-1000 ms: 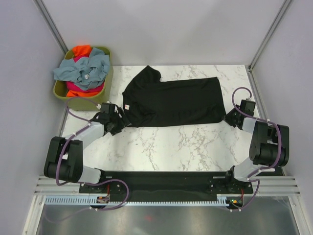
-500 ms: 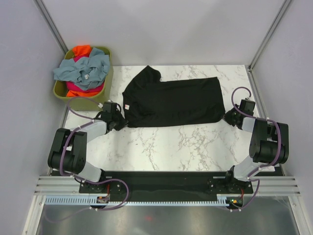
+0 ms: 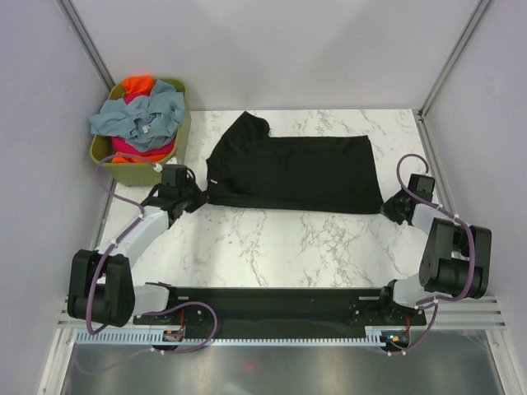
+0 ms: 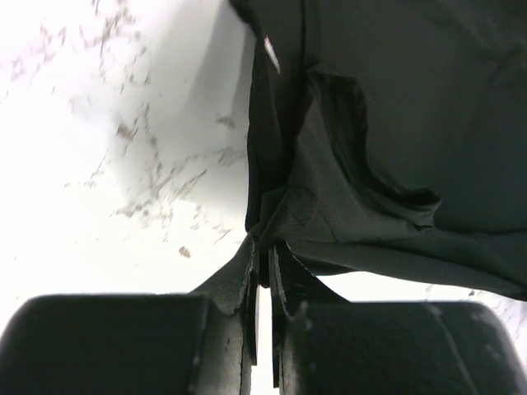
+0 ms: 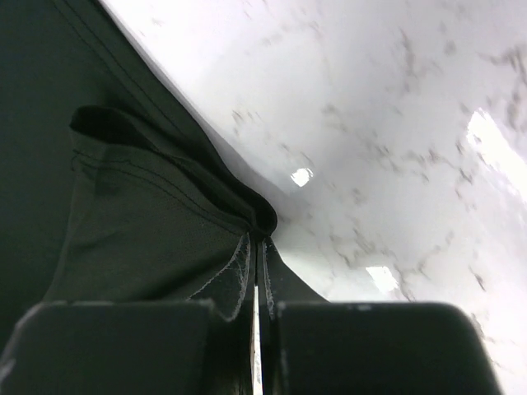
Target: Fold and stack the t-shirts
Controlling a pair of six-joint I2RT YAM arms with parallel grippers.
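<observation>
shirt: large plain black cloth t-shirt [image 3: 288, 169] spread across the far half of the white marble table [image 3: 288, 239] | left gripper [image 4: 263, 251]: jaws pinched on its near-left corner | right gripper [image 5: 255, 243]: jaws pinched on its near-right corner | olive-green plastic basket [image 3: 183, 132]: at the table's far-left corner, holding crumpled grey-blue, orange and pink shirts [image 3: 140, 117]

Magenta-pink t-shirt [image 3: 132, 147] mostly buried under grey-blue t-shirt [image 3: 142, 115], black t-shirt [image 4: 395, 99] cropped in both wrist views

A robotics lab test cell: plain pale walls [image 3: 272, 49] framed by metal posts [image 3: 85, 41] box in a marble-print counter [image 3: 288, 239], and two cabled arms [image 3: 138, 232] stand bolted to a black base plate [image 3: 272, 300] on an aluminium rail [image 3: 70, 313] along the bottom of the top view.
</observation>
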